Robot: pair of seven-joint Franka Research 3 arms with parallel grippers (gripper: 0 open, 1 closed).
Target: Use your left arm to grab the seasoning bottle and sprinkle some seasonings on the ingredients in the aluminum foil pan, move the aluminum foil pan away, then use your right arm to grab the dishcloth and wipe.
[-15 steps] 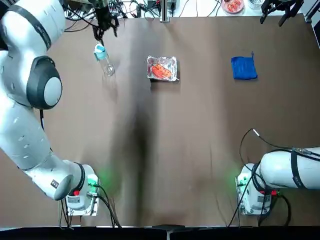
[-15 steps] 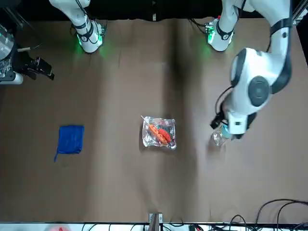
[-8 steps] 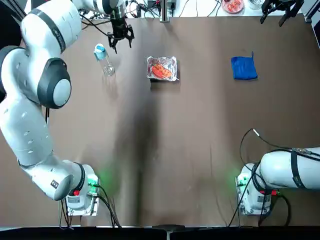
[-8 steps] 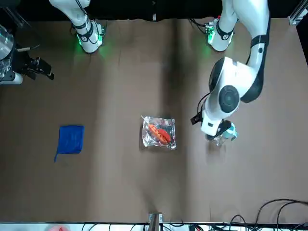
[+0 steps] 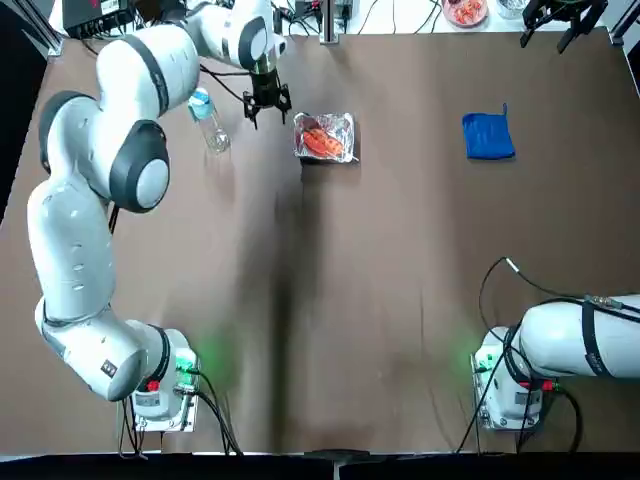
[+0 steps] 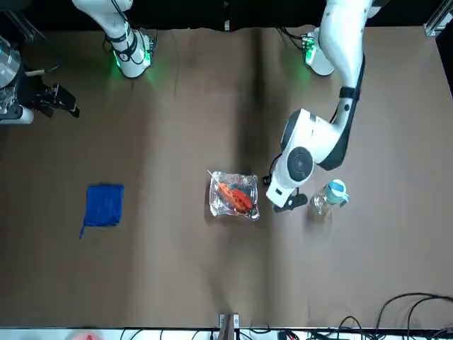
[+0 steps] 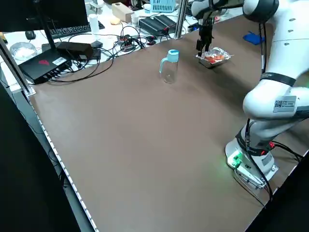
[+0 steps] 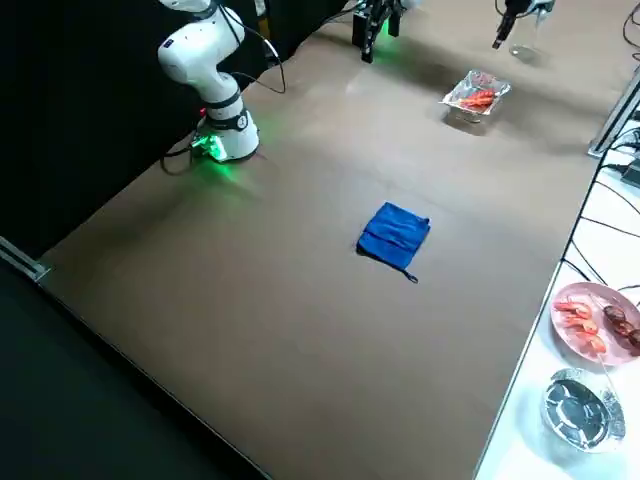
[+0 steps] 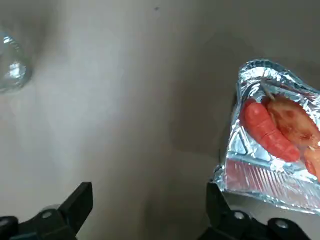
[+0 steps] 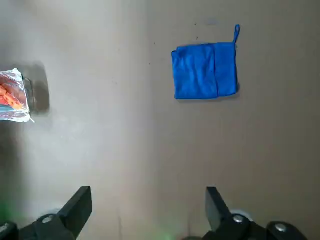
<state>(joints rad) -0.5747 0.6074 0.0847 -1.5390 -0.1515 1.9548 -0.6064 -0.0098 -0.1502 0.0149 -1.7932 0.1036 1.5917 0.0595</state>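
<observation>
The left gripper point(image 5: 267, 105), fingers spread and empty, hovers between the seasoning bottle point(image 5: 207, 120) at nine o'clock and the aluminum foil pan point(image 5: 325, 137) at three o'clock. The right gripper point(image 5: 562, 18), fingers also spread, hovers high over the bench's point(image 5: 400, 250) right side.

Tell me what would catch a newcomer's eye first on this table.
The big white left arm arcs over the table, its open left gripper hanging between the upright seasoning bottle and the aluminum foil pan of orange-red ingredients. Toward the robot's right lies the bright blue dishcloth, alone.

One seasoning bottle point(image 5: 207, 120), one aluminum foil pan point(image 5: 325, 137), one dishcloth point(image 5: 488, 136)
</observation>
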